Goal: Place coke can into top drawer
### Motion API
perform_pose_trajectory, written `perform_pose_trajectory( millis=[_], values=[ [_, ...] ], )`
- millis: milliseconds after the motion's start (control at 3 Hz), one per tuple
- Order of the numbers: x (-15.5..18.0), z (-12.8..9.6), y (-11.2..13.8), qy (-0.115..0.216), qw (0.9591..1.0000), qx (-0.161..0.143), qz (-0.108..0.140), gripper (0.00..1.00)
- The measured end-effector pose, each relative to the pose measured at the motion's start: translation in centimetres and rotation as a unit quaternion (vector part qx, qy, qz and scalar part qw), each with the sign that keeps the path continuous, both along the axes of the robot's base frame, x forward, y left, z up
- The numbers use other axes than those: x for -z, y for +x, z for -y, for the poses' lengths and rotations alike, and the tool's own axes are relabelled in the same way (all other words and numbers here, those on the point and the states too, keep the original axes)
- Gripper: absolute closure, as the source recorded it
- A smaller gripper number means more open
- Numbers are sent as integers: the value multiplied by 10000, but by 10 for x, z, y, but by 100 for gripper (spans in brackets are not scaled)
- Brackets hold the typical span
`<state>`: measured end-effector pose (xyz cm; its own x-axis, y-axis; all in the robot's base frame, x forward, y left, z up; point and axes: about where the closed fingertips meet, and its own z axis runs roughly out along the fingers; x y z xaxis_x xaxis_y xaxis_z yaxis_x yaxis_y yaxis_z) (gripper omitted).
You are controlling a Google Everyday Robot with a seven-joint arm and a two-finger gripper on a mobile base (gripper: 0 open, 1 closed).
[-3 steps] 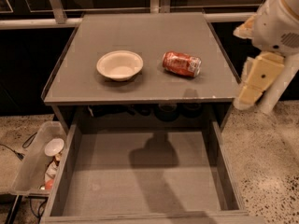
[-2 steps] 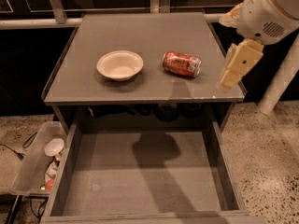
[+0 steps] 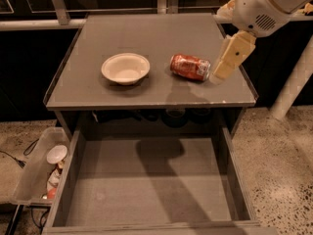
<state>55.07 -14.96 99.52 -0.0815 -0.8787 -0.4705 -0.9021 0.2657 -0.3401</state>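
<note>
Closer after a leftward swing, the cream two-finger gripper [image 3: 220, 72] hangs just right of the dented red-orange metal coke can [image 3: 190, 67] lying on its side, fully open; approach step, next likely: grasp can, then carry it to the open wide grey top drawer [image 3: 112, 195] below it.

The coke can [image 3: 190, 67] has a glossy, dented red metal skin. Just right of it, in the upper right of the frame, the end effector [image 3: 222, 70] looks like smooth cream plastic, under a white arm casing [image 3: 264, 6] with a soft sheen. The desk [image 3: 146, 35] is smooth matt grey, and the top drawer [image 3: 146, 185] has the same dull finish. The bowl [image 3: 125, 68] is matt cream-white. The bin [image 3: 33, 173] at lower left is clear plastic. The floor [image 3: 286, 155] is speckled stone.
</note>
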Motion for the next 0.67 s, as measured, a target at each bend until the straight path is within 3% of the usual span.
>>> perform_pose_trajectory(
  millis=[333, 667],
  values=[
    [9, 1, 21, 47, 9999, 128, 93, 0],
    [30, 10, 46, 171, 9986, 484, 78, 0]
  ],
)
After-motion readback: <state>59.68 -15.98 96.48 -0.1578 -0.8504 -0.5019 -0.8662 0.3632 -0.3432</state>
